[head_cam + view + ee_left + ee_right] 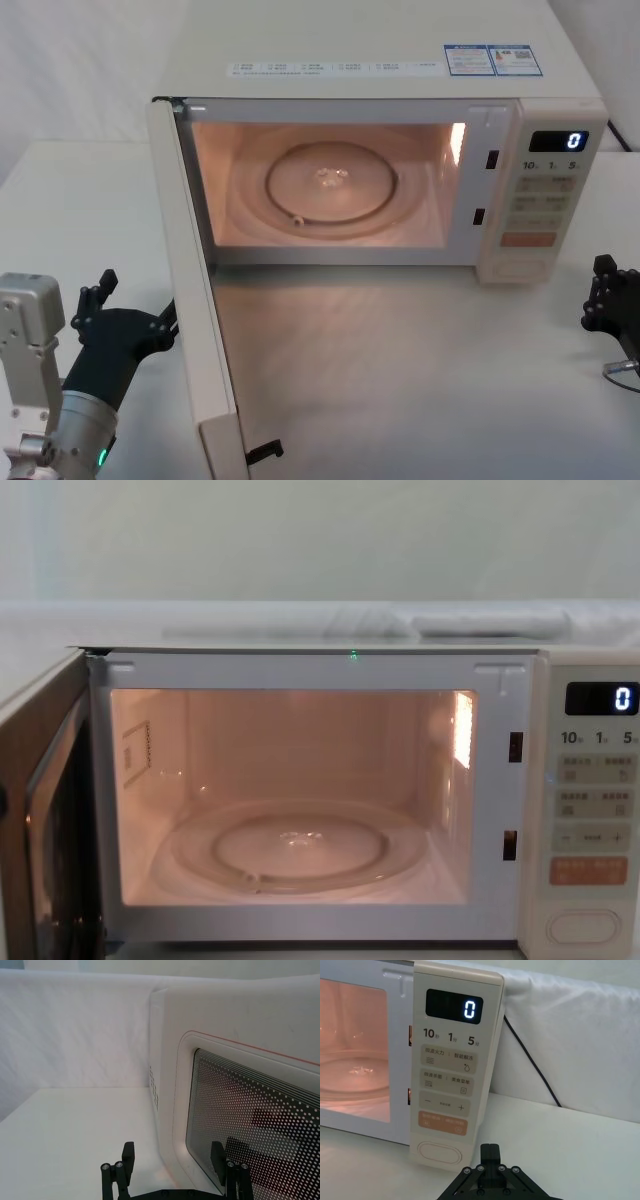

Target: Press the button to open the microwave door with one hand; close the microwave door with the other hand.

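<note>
The microwave door [195, 300] stands swung wide open toward me on the left, and the lit cavity holds a glass turntable [330, 185]. In the chest view the door [40, 810] shows edge-on at the left. My left gripper [135, 305] is open just outside the door's outer face; its wrist view has the fingers [127, 1156] spread beside the door's mesh window [250, 1125]. The button [439, 1152] sits at the bottom of the control panel [451, 1060], also seen as the button [583, 926] in the chest view. My right gripper [490, 1154] is shut, low and right of the button, apart from it.
The display [557, 141] reads 0. An orange key [444, 1123] lies just above the button. A black cable [532, 1065] runs down behind the microwave's right side. The white table [420, 380] stretches in front of the cavity. My right gripper [612, 300] shows at the table's right edge.
</note>
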Robot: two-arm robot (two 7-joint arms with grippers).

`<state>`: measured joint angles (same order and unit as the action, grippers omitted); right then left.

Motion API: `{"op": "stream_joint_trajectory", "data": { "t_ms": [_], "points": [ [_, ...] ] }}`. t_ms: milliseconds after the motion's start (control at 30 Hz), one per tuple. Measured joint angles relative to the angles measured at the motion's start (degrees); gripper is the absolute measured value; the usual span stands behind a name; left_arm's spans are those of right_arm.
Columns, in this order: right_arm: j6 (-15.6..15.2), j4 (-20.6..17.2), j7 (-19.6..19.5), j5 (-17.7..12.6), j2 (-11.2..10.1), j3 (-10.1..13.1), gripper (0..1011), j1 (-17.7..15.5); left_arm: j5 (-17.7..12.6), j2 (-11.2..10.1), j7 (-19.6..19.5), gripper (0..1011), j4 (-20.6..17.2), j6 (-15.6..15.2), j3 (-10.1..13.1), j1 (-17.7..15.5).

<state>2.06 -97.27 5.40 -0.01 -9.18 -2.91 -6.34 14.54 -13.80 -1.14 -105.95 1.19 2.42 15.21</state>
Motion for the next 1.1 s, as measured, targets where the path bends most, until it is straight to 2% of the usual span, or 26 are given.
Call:
{"op": "stream_joint_trajectory", "data": {
  "t_ms": [233, 333, 567, 600, 633, 900, 933, 967, 1033, 1067, 1100],
  "points": [
    [0.0, 0.1, 0.0, 0.0, 0.0, -0.1, 2, 0.1, 0.0, 0.0, 0.0, 1001, 0.0, 0.0, 0.0, 0.0],
    [0.1, 0.1, 0.0, 0.0, 0.0, -0.1, 49, 0.1, 0.0, 0.0, 0.0, 1001, 0.0, 0.0, 0.0, 0.0],
    [0.1, 0.1, 0.0, 0.0, 0.0, -0.2, 230, 0.1, 0.0, 0.0, 0.0, 1001, 0.0, 0.0, 0.0, 0.0],
    [0.1, 0.1, 0.0, 0.0, 0.0, -0.2, 292, 0.1, 0.0, 0.0, 0.0, 1001, 0.0, 0.0, 0.0, 0.0],
    [0.1, 0.1, 0.0, 0.0, 0.0, -0.2, 292, 0.1, 0.0, 0.0, 0.0, 1001, 0.0, 0.0, 0.0, 0.0],
    [0.1, 0.1, 0.0, 0.0, 0.0, -0.2, 567, 0.1, 0.0, 0.0, 0.0, 1001, 0.0, 0.0, 0.0, 0.0],
    [0.1, 0.1, 0.0, 0.0, 0.0, -0.2, 567, 0.1, 0.0, 0.0, 0.0, 1001, 0.0, 0.0, 0.0, 0.0],
    [0.1, 0.1, 0.0, 0.0, 0.0, -0.2, 638, 0.1, 0.0, 0.0, 0.0, 1001, 0.0, 0.0, 0.0, 0.0],
    [0.1, 0.1, 0.1, 0.0, 0.0, -0.2, 700, 0.1, 0.0, 0.0, 0.0, 1001, 0.0, 0.0, 0.0, 0.0],
    [0.1, 0.1, 0.1, 0.0, 0.0, -0.2, 700, 0.1, 0.0, 0.0, 0.0, 1001, 0.0, 0.0, 0.0, 0.0],
    [0.1, 0.1, 0.1, 0.0, 0.0, -0.2, 759, 0.1, 0.0, 0.0, 0.0, 1001, 0.0, 0.0, 0.0, 0.0]
  ]
}}
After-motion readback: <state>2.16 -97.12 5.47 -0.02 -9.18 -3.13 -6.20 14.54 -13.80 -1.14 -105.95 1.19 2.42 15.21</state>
